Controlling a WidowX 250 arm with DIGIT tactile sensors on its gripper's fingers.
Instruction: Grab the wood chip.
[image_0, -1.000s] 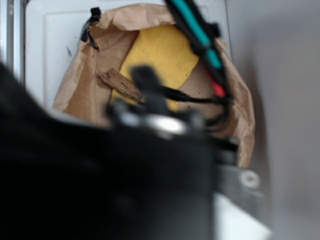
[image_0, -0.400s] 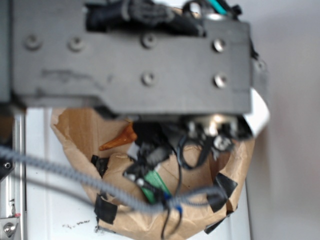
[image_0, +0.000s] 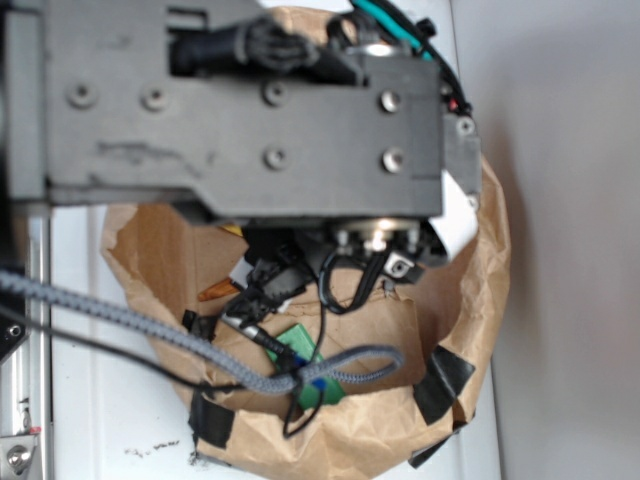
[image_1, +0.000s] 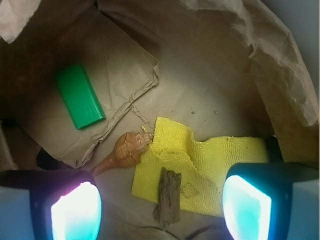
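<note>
In your wrist view, start at the left: the green block (image_1: 79, 96) lies flat on a creased sheet of brown paper (image_1: 120, 75), angled with its near end toward the right. To its right and nearer, the glossy orange-brown seashell (image_1: 125, 150) rests with its broad end touching the left edge of the yellow cloth (image_1: 200, 160). The wood chip (image_1: 168, 196) lies on the near part of that cloth, roughly lengthwise toward you, its near end hanging past the cloth's edge onto the paper. Your gripper (image_1: 160, 205) is spread wide: the left finger pad (image_1: 75, 210) sits near and left of the shell, the right one (image_1: 246, 207) over the cloth's right side, and the chip lies between them, touching neither. Crumpled paper bag walls (image_1: 270, 55) rise around the far and right sides. In the exterior view, the arm's dark body (image_0: 230, 110) hides the far part of the bag (image_0: 470, 300); you can see the green block (image_0: 303, 347) and a tip of the shell (image_0: 213, 293) below it, inside the bag, which stands on a white surface (image_0: 100, 420).
</note>
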